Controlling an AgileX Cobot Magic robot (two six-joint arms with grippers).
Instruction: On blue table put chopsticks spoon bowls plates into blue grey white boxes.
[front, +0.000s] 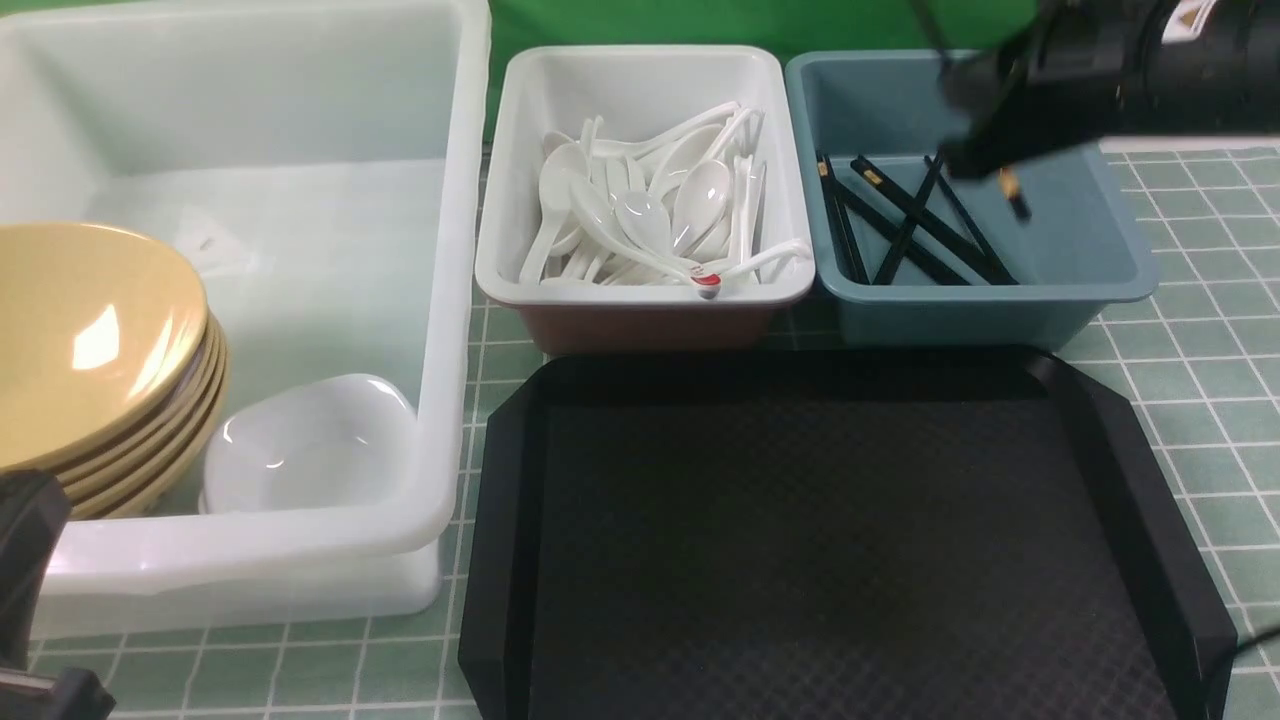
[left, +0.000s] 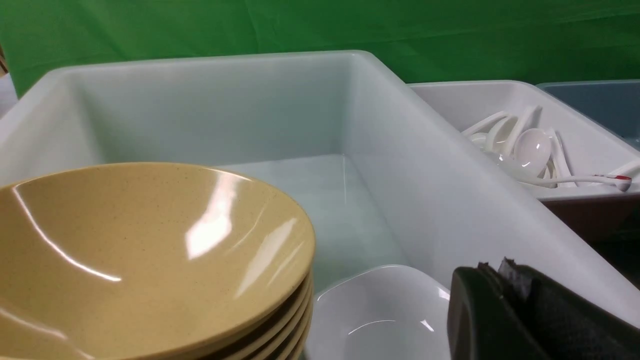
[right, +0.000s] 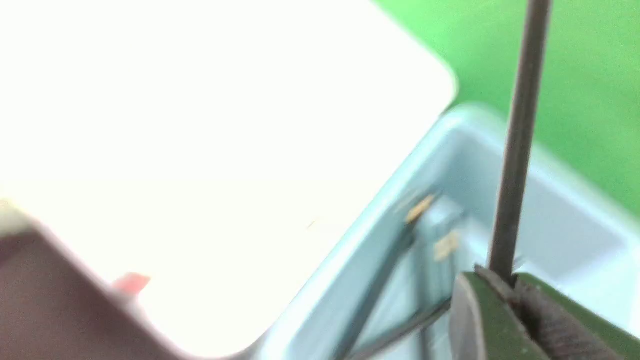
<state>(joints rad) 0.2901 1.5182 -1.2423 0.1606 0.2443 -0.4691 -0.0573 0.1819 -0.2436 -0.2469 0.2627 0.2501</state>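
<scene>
We take this for a staged test setup, not a real kitchen: a plain bright green cloth backdrop hangs behind a desk covered in pale blue-green square tiles. On it, sorted tableware fills three plastic bins beside a black textured plastic tray, with black robot arms reaching in.

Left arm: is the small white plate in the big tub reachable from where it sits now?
Probably yes. The left gripper, shut and empty, hangs well left of the plate, off the tub's near left corner; nothing covers the plate, though the stacked bowls crowd one side.
</scene>
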